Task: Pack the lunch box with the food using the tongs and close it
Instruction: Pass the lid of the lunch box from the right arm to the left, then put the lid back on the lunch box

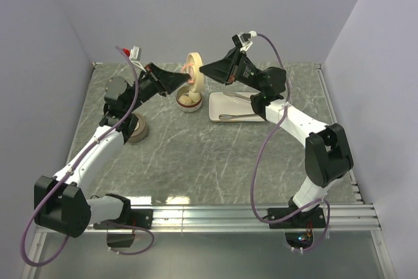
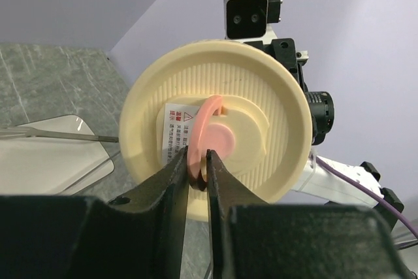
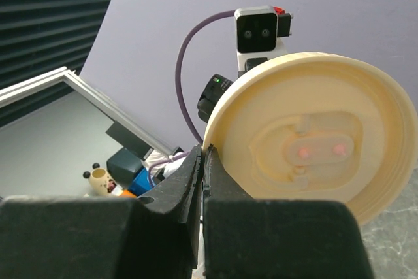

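Observation:
The round cream lid (image 1: 194,68) of the lunch box stands on edge in the air, well above the open lunch box (image 1: 189,101). Pale food (image 1: 189,98) shows inside the box. My left gripper (image 2: 198,161) is shut on the lid's pink handle (image 2: 212,129), coming in from the left (image 1: 185,80). My right gripper (image 3: 204,153) is shut on the lid's rim (image 3: 219,136) from the opposite side (image 1: 202,68). The silver tongs (image 1: 240,115) lie on the white plate (image 1: 219,106), just right of the box.
A brown ring-shaped roll (image 1: 137,129) sits on the table near the left arm's elbow. The plate's corner (image 2: 46,161) and the tongs (image 2: 59,134) show left of the lid in the left wrist view. Grey walls close the back and sides.

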`<state>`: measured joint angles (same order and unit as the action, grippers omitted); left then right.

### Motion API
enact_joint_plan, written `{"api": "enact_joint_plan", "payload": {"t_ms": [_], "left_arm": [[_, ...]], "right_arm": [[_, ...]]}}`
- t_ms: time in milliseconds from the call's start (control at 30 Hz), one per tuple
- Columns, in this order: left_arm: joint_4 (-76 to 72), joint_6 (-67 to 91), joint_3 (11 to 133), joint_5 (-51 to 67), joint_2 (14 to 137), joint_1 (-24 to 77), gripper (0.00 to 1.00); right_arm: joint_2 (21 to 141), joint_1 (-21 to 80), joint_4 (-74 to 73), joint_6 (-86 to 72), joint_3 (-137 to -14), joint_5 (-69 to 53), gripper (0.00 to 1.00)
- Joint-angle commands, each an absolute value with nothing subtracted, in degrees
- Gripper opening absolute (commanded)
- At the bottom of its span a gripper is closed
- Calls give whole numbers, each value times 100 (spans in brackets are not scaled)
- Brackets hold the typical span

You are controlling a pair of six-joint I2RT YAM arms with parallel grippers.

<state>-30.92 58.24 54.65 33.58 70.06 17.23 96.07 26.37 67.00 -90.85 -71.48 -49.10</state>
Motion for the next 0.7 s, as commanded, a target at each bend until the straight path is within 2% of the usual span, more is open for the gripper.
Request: {"api": "enact_joint_plan", "payload": {"t_ms": [0,33,133,167,200,300,333,433,567,667], "left_arm": [[-3384,5906,5563,3393,7023,1775,20],[-3392,5924,5563,3393,7022,1775,19],[-3323,5854,5598,3428,7014,1775,4],[-3261,5688,5651,3454,7005,1767,0],[-3174,5539,5695,3489,6996,1775,0],[-2314,4722,6090,3428,7005,1758,0],[-1702,4476,6221,3289,7014,1758,0],[-726,3458,6722,2894,7127,1758,0],[583,2334,7397,2392,7522,1775,0],[1769,1385,8292,1744,8486,1775,0]], "right_arm": [[9563,2803,7207,-9167,-7110,-4720,0],[9554,2856,7190,-9141,-7110,-4746,0],[9589,2883,6796,-8939,-7180,-4877,0],[9580,2865,6585,-8834,-7215,-5017,10],[9571,2830,6278,-8642,-7225,-5062,30],[9457,2585,5899,-8369,-7102,-5185,51],[9396,2514,5758,-8263,-7084,-5246,68],[9256,2084,5099,-7806,-7049,-5484,76],[9106,1504,4151,-7121,-7136,-5844,78],[8956,1108,3114,-6304,-7285,-6055,79]]}}
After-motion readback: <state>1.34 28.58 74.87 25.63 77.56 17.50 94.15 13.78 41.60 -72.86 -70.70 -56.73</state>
